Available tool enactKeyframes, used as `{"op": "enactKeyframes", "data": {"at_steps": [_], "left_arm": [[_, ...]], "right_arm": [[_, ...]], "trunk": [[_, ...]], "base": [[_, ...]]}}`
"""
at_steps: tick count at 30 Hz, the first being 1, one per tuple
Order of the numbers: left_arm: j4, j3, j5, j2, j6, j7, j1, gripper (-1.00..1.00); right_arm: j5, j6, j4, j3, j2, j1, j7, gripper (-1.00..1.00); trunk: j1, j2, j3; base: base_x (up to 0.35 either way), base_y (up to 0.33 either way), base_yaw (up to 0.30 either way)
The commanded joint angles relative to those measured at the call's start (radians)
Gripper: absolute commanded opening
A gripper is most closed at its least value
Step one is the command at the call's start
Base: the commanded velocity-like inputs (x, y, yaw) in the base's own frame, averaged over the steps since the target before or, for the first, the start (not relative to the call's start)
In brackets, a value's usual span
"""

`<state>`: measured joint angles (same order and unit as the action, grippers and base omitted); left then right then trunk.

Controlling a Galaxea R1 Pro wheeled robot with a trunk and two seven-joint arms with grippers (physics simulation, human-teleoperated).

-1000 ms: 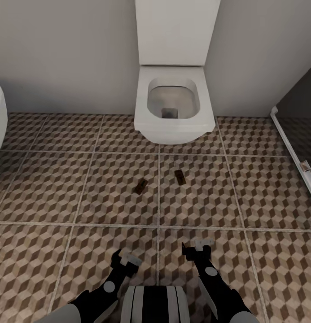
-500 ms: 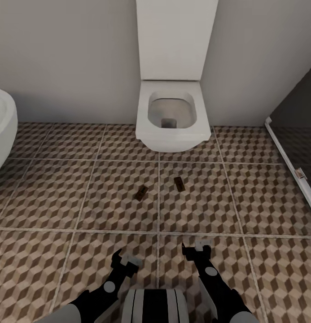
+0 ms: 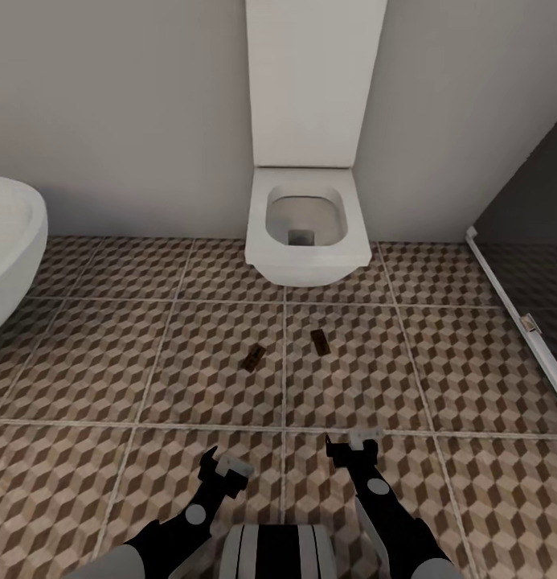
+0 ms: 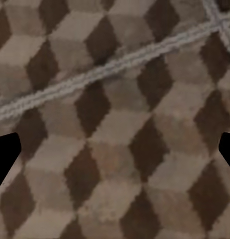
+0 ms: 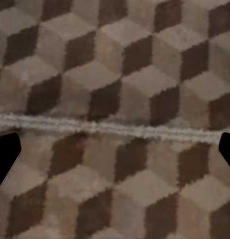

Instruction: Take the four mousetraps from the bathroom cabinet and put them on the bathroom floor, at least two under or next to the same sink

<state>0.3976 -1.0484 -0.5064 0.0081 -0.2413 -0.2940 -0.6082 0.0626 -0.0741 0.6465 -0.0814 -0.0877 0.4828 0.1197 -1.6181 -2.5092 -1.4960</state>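
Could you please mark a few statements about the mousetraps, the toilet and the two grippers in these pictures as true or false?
1. Two mousetraps lie on the bathroom floor in front of the toilet. True: the left mousetrap and the right mousetrap.
2. The two traps touch each other. False: they lie apart, on either side of a grout line.
3. The left gripper holds a mousetrap. False: its fingers are open and empty.
4. The right gripper is open above the tiles. True.
5. The toilet lid is closed. False: the bowl is open.
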Motion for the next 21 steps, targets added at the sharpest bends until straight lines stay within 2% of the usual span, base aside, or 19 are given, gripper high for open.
{"op": "enactKeyframes", "data": {"at_steps": [1,13,21], "left_arm": [[0.001,-0.009,-0.008,0.001,-0.003,-0.007,-0.001,1.0],[0.002,-0.009,-0.008,0.004,-0.004,-0.002,-0.001,1.0],[0.002,-0.005,-0.008,0.013,-0.004,0.054,-0.001,1.0]], "right_arm": [[0.006,-0.001,-0.001,-0.003,0.0,0.0,0.008,1.0],[0.006,-0.001,-0.001,-0.003,0.001,0.0,0.008,1.0],[0.006,-0.001,-0.001,-0.003,0.0,0.0,0.008,1.0]], "trunk": [[0.001,0.0,0.003],[0.006,0.003,0.05],[0.01,0.005,0.081]], "base": [[0.0,0.0,0.0],[0.0,0.0,0.0],[0.0,0.0,0.0]]}}
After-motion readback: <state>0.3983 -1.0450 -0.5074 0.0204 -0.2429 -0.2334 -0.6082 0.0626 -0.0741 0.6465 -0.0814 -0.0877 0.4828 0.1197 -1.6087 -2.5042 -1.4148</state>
